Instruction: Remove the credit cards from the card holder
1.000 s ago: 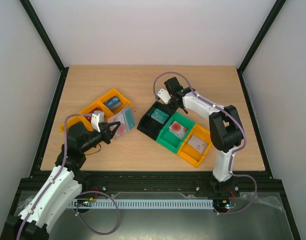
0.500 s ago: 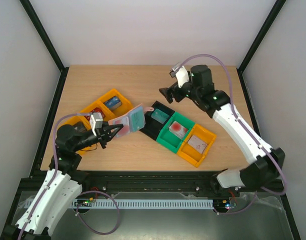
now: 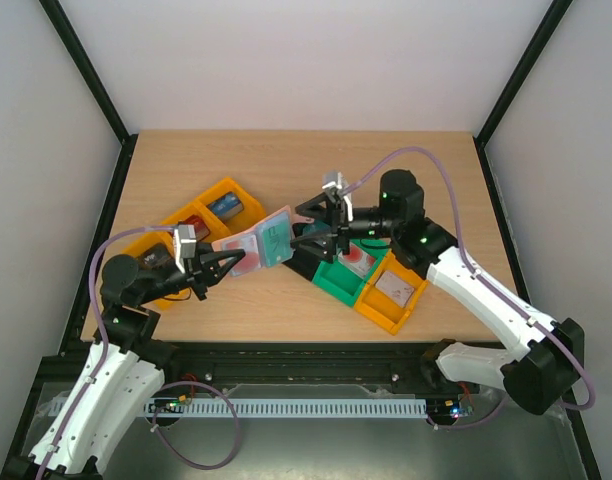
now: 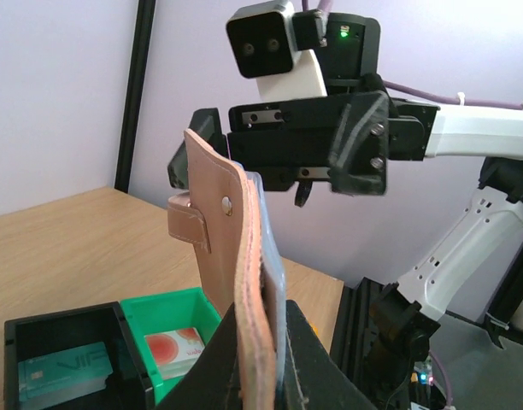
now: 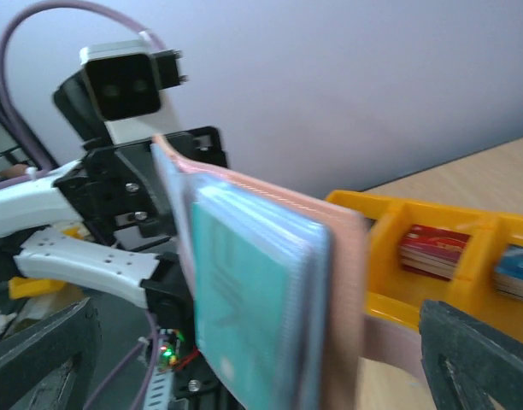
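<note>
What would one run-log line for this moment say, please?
left gripper: shut on card holder, held in air | right gripper: open, at holder's far edge | teal card: in holder | card not yet pulled

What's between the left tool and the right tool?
The card holder, gripped by the left tool, its teal card facing the open right tool; the top view shows it.

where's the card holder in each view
Top external: card holder left of centre, held up in the left gripper.
Left wrist: holder at centre, edge-on, rising from that gripper.
Right wrist: holder at centre, its inner side toward the camera.
Landmark: the teal card in the holder, broad in the right wrist view, only a thin edge in the left wrist view.
</note>
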